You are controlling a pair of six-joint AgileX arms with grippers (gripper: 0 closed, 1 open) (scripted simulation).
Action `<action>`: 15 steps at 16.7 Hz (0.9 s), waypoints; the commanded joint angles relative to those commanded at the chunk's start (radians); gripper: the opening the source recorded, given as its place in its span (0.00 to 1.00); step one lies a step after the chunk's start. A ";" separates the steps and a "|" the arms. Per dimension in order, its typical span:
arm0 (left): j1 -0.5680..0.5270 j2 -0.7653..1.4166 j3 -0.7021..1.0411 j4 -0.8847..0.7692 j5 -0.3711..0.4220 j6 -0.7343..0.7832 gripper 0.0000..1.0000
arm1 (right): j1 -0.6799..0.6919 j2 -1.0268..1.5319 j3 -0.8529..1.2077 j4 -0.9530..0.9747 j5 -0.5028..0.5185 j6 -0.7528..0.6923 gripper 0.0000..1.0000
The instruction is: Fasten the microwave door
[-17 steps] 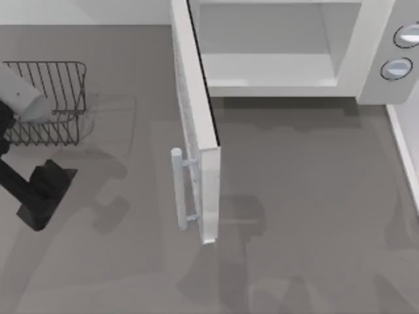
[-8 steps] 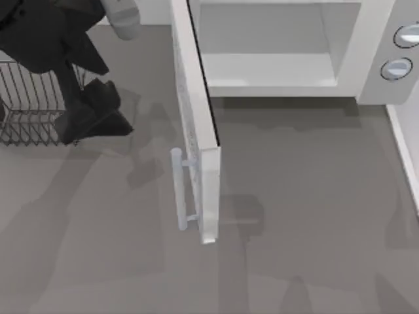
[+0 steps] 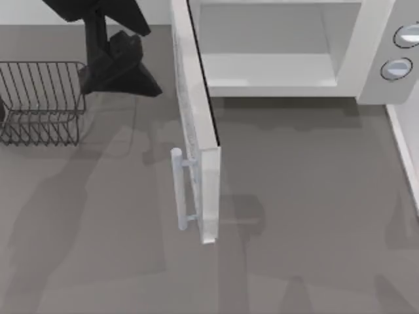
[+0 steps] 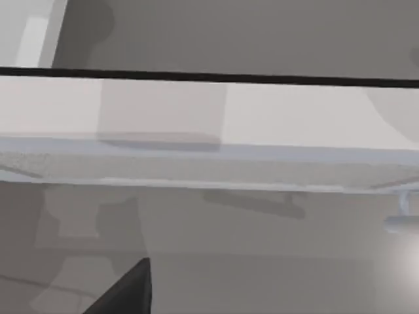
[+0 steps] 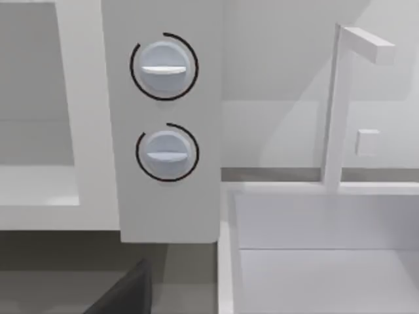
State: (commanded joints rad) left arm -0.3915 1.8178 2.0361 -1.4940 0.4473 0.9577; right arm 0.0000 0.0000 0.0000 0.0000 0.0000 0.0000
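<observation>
The left gripper (image 3: 121,69) was seen from above as a dark mass at the rear left of the table, between the wire rack (image 3: 40,101) and the outer face of the microwave door (image 3: 196,124), apart from both. Whether its jaws were spread or pressed together could not be told; nothing was seen held in them. In the left wrist view a single dark fingertip (image 4: 127,294) was visible at the lower edge, pointed toward the door's long white edge (image 4: 209,124), with a gap of grey tabletop between them. The left arm rose from the gripper toward the top edge of the overhead picture.

The door stood wide open, swung out roughly square to the front of the microwave (image 3: 366,72) and hinged at the cavity's left side. Its pale bar handle (image 3: 178,190) sat on the leftward face near the free end. The white cavity (image 3: 268,46) was exposed, and two round grey-blue knobs (image 5: 163,65) were set on the panel at its right.

The table (image 3: 314,216) was a plain mottled grey surface, crossed by soft shadows. In the right wrist view a white sink basin (image 5: 327,248) with a thin white tap (image 5: 334,104) was seen just beside the microwave, before a pale wall. A dark fingertip of the right gripper (image 5: 124,294) showed at that view's lower edge, its state undeterminable.
</observation>
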 joint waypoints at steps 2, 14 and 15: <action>0.000 0.002 0.003 -0.001 0.001 0.001 1.00 | 0.000 0.000 0.000 0.000 0.000 0.000 1.00; -0.077 -0.010 -0.253 0.283 -0.023 -0.079 1.00 | 0.000 0.000 0.000 0.000 0.000 0.000 1.00; -0.085 -0.010 -0.280 0.310 -0.026 -0.088 1.00 | 0.000 0.000 0.000 0.000 0.000 0.000 1.00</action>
State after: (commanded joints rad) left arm -0.4767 1.8078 1.7566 -1.1836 0.4215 0.8699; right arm 0.0000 0.0000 0.0000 0.0000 0.0000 0.0000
